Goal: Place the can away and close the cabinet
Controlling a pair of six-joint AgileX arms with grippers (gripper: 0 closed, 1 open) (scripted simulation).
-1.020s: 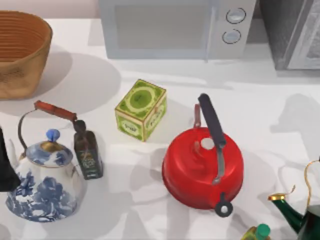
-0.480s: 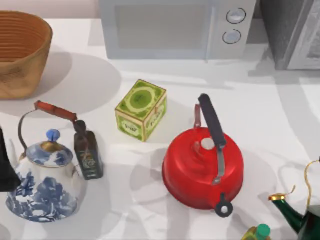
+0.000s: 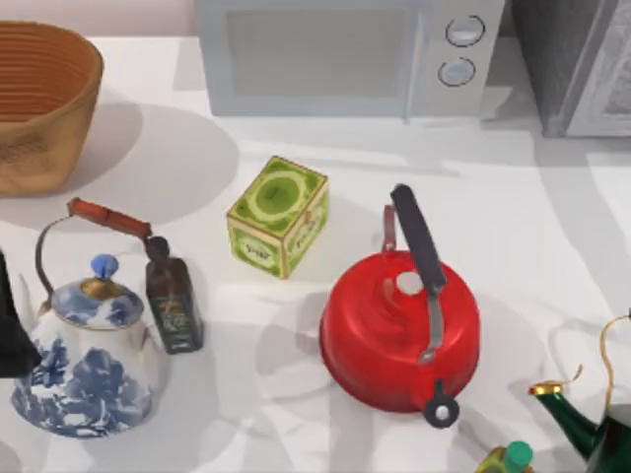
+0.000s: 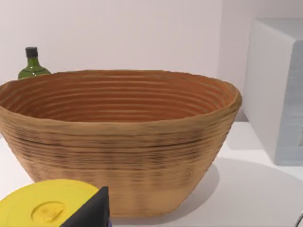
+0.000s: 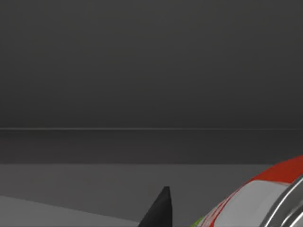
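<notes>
The can [image 5: 255,198], with a red and white label and a silver rim, lies at the edge of the right wrist view inside a dark grey cabinet interior [image 5: 151,94]. A dark fingertip [image 5: 161,210] of my right gripper rises close beside the can; whether it touches the can is hidden. In the top view the grey cabinet [image 3: 577,64] stands at the far right back corner. My left arm [image 3: 10,330] is parked at the table's left edge, and one fingertip [image 4: 92,210] of its gripper points toward the wicker basket.
A wicker basket [image 3: 39,99], a microwave [image 3: 345,54], a green tea tin [image 3: 278,215], a red kettle [image 3: 399,330], a dark bottle [image 3: 174,301] and a blue-white teapot [image 3: 89,355] crowd the table. A green kettle [image 3: 592,424] stands at the front right. A yellow lid [image 4: 45,208] lies near the left gripper.
The shadows on the right side of the table have shifted and thinned. No object on the table has moved.
</notes>
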